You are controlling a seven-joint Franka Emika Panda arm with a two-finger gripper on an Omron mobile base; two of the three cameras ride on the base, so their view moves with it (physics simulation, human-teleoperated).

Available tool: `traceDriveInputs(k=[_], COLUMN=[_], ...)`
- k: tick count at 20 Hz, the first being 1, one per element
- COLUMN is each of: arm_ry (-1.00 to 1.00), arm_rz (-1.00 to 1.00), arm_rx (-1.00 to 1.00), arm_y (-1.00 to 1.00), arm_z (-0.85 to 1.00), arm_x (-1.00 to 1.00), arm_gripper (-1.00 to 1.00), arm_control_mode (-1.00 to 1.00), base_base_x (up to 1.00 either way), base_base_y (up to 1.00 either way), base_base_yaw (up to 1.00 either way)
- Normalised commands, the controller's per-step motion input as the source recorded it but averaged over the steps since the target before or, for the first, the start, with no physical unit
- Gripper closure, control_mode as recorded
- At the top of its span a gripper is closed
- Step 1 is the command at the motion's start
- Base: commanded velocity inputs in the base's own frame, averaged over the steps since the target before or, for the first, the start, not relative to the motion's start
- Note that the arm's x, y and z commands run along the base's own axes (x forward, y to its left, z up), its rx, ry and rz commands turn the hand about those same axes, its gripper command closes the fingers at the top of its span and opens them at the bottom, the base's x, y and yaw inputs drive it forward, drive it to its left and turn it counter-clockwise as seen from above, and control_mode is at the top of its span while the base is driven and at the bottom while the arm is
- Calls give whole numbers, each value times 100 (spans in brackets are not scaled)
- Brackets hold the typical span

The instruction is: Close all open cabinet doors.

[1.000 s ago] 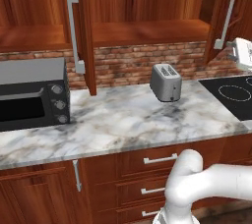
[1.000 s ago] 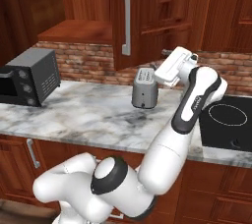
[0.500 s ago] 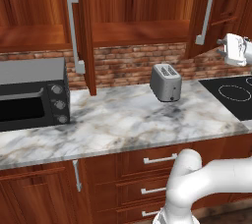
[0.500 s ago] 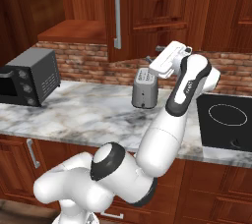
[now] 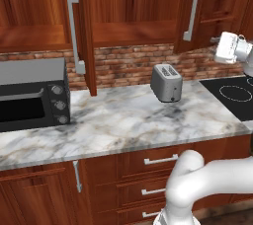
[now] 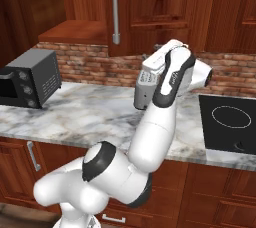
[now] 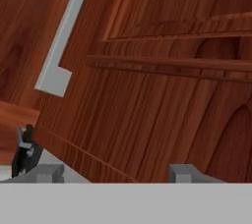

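Marbled surface under brick backsplash carries microwave and toaster. Left cabinet door stands edge-on, swung out; right cabinet door part ajar over shelf. Hand raised beside right door, facing its panel; fingers apart, gripping nothing.
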Motion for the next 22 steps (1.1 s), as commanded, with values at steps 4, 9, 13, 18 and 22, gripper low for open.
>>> traceDriveInputs(k=[4, 9, 13, 18, 22], arm_ry=[0, 0, 1, 3, 13], arm_rz=[-26, -26, -24, -21, -9], arm_rx=[-7, -6, -5, -1, 0], arm_y=[76, 68, 59, 42, 6], arm_z=[0, 4, 8, 7, 0], arm_x=[55, 66, 68, 62, 42], arm_gripper=[-100, -100, -100, -100, -100], arm_control_mode=[-100, -100, -100, -100, -100], base_base_x=[0, 0, 0, 0, 0], base_base_y=[0, 0, 0, 0, 0], base_base_yaw=[0, 0, 0, 0, 0])
